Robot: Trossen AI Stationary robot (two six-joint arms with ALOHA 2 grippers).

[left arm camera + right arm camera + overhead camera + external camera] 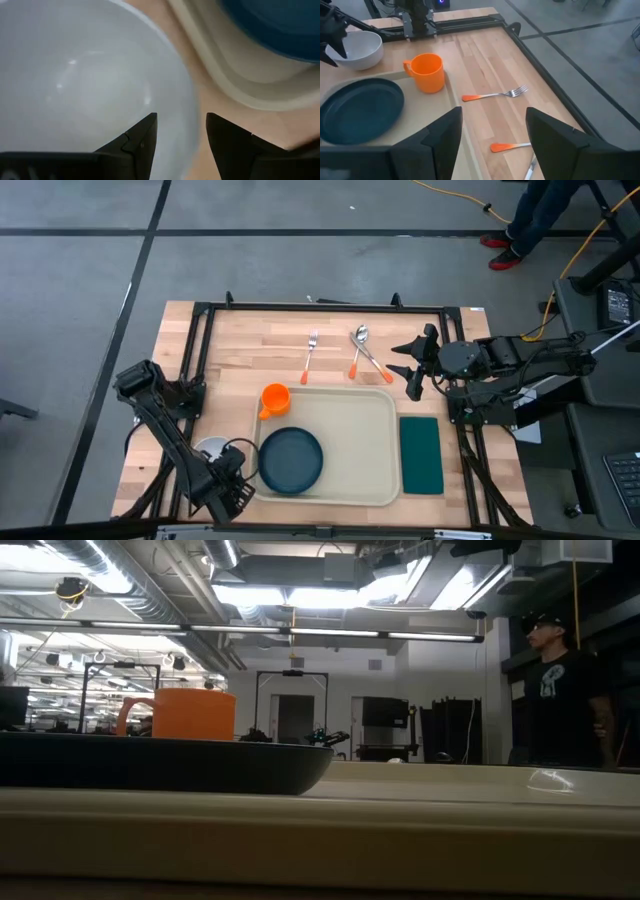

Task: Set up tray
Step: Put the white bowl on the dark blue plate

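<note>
The beige tray (pixel 375 430) lies at the table's near middle. A dark blue plate (pixel 291 459) sits on its left part, and an orange cup (pixel 275 399) stands at its far left corner. A white bowl (pixel 208 447) rests on the table left of the tray. My left gripper (pixel 181 117) points down over the bowl, open. One finger (pixel 142 137) is over the bowl's inside, the other (pixel 225 140) outside its rim (pixel 189 107) on the tray side. My right gripper (pixel 405 365) hovers open beyond the tray's far right corner, holding nothing.
A fork (pixel 310 358) and a spoon (pixel 366 354) with orange handles lie on the wood beyond the tray. A dark green napkin (pixel 421 454) lies right of the tray. A black frame (pixel 320 307) borders the table. A person (pixel 560 690) stands in the room behind.
</note>
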